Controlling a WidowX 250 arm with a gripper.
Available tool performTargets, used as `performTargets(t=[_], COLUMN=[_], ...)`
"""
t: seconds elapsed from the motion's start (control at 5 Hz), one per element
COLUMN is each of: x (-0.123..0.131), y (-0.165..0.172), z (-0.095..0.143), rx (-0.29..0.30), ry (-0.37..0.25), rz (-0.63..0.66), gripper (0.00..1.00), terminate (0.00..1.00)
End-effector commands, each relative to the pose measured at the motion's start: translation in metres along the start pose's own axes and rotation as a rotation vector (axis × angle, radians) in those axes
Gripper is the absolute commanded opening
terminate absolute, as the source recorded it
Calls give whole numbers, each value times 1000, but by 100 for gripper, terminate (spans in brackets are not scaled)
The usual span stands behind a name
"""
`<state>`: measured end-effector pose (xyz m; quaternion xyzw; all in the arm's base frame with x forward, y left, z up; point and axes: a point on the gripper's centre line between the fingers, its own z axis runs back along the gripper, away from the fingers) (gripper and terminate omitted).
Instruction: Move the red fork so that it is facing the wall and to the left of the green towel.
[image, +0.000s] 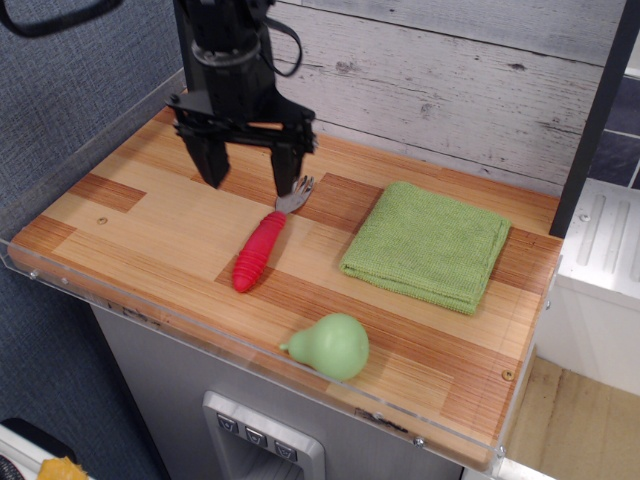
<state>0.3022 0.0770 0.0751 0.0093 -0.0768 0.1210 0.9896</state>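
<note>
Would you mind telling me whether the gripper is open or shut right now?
Open. The gripper has its two fingers spread wide apart above the red fork, with nothing held between them.

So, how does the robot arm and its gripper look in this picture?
The arm is black all over, built from blocky segments. A black cable loops off at the upper left. The gripper has two long, tapered black fingers under a wide crossbar with a small light-coloured detail.

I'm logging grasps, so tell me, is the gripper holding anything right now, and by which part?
Nothing is held. The gripper is open above the table, and the red fork lies free on the wood below it.
</note>
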Motion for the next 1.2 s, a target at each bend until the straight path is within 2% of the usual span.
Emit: performTargets(t=[0.0,0.2,0.4,0.6,0.8,1.0], x=[29,46,58,63,63,63], y=[56,73,89,102,102,102], z=[48,57,58,68,68,68], rx=[94,83,99,118,118,118], ry=[-140,-144,-156,-229,-229,-229], rz=[-10,8,46,89,89,89], gripper=[100,100,100,100,100,100], terminate=[0,0,0,0,0,100])
